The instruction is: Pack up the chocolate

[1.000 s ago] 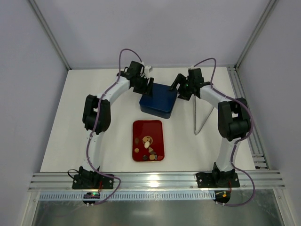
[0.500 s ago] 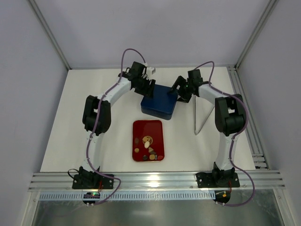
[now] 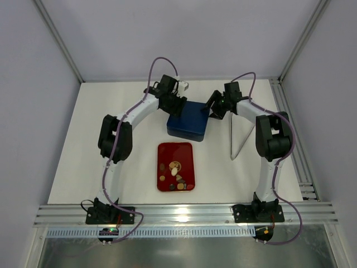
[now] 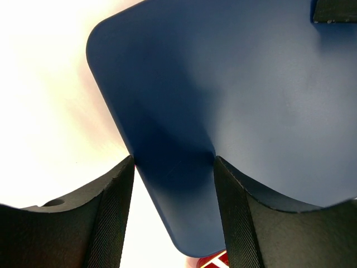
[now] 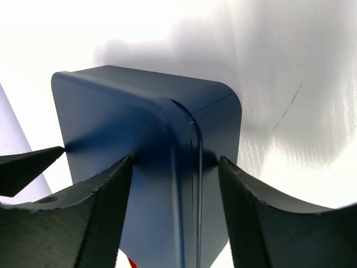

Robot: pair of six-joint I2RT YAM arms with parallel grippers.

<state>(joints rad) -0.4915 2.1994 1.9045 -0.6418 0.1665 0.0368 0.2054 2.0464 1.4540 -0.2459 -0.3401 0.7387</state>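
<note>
Several small chocolate pieces [image 3: 175, 173] lie on the flat red tray [image 3: 174, 149] at the table's middle. The dark blue box [image 3: 188, 120] stands behind the tray with its lid on. My left gripper [image 3: 177, 105] is at the box's back left edge. In the left wrist view it [image 4: 173, 159] is open, its fingers either side of the box's [image 4: 223, 84] corner. My right gripper [image 3: 212, 109] is at the box's back right corner. In the right wrist view it [image 5: 175, 159] is open and straddles that corner of the box [image 5: 139, 117]. Neither gripper holds chocolate.
A thin bent metal rod [image 3: 239, 139] lies on the table right of the box, under the right arm. A metal rail [image 3: 184, 215] runs along the table's near edge. Frame posts and grey walls enclose the table.
Both grippers have closed a little at the blue box, the left one also turning slightly. The box has turned slightly; the tray and chocolates have not moved.
</note>
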